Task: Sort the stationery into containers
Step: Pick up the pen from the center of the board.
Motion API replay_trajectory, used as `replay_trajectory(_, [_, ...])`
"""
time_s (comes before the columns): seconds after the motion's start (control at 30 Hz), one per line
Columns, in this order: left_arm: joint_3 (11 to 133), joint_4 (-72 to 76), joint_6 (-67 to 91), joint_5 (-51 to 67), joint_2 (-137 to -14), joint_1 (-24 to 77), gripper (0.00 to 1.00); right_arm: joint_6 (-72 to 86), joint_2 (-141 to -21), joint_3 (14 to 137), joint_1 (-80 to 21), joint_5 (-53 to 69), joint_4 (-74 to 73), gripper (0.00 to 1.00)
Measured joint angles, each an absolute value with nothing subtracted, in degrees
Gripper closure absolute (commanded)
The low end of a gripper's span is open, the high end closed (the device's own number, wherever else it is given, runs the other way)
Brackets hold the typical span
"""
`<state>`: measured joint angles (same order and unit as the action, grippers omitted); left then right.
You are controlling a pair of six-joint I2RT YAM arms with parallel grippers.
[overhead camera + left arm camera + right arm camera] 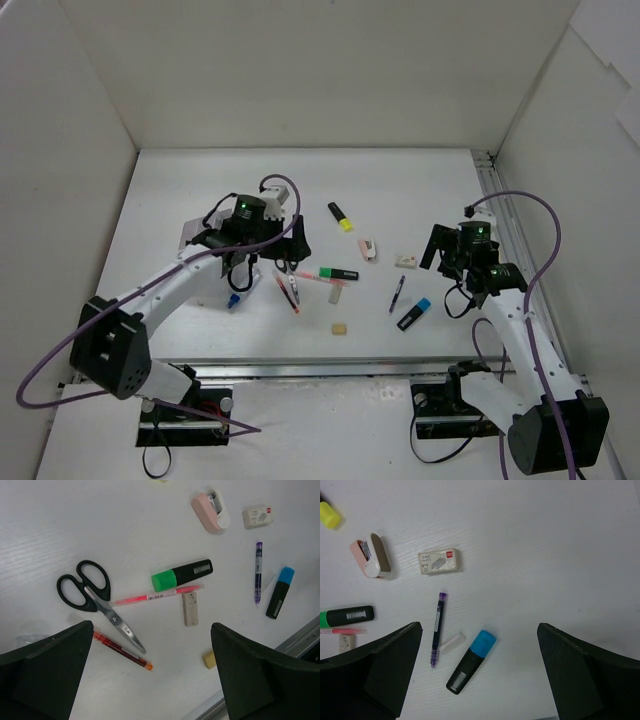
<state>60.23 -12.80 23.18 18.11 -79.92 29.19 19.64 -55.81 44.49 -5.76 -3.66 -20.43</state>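
My right gripper (479, 625) and left gripper (151, 625) both hang released, jaws wide. The black highlighter with a blue cap (467, 664) lies by the tabletop's (545, 555) near edge, right of middle. It is nearer my right arm, beneath its jaws' gap, long axis skewed; I'd turn the wrist first.

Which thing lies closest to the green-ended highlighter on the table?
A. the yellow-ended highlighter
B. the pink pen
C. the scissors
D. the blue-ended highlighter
B: in the left wrist view the pink pen lies right alongside the green-ended highlighter, nearer to it than any other option.
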Motion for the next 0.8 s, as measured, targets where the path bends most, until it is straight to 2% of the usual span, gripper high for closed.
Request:
replay_trajectory(0.13, [63.37, -17.56, 32.51, 14.74, -87.66, 29.69, 0.00, 19.66, -55.70, 44.45, -5.78, -4.60, -20.47, 0.02])
replay_trajectory(0.3, [61.84, -24.18, 42.81, 7.99, -89.45, 30.37, 0.04, 19.92, -54.13, 43.79, -5.78, -6.07, -20.58, 0.02])
replay_trajectory(0.33, [61.32, -24.69, 44.40, 6.66, -89.41, 30.55, 0.10, 20.01, -53.80, 43.72, -5.78, -6.20, -20.71, 0.02])
replay_trajectory(0.43, [60.25, -26.06, 48.38, 3.01, -89.76, 30.92, 0.21, 20.05, -53.43, 43.68, -5.78, -6.15, -20.78, 0.02])
replay_trajectory(0.5, [60.25, -26.39, 50.26, 1.26, -90.80, 31.09, 0.24, 20.05, -53.41, 43.68, -5.78, -6.15, -20.82, 0.02])
replay_trajectory(0.57, [60.29, -26.41, 51.75, -0.27, -92.27, 31.35, 0.32, 20.08, -53.41, 43.68, -5.78, -6.15, -20.82, 0.02])
replay_trajectory(0.6, [60.36, -26.55, 52.56, -0.97, -93.08, 31.42, 0.39, 20.05, -53.41, 43.68, -5.78, -6.15, -20.84, 0.02])
replay_trajectory(0.8, [61.41, -28.18, 57.14, -5.61, -98.28, 32.01, 0.53, 20.05, -53.41, 43.68, -5.91, -6.15, -20.82, 0.02])
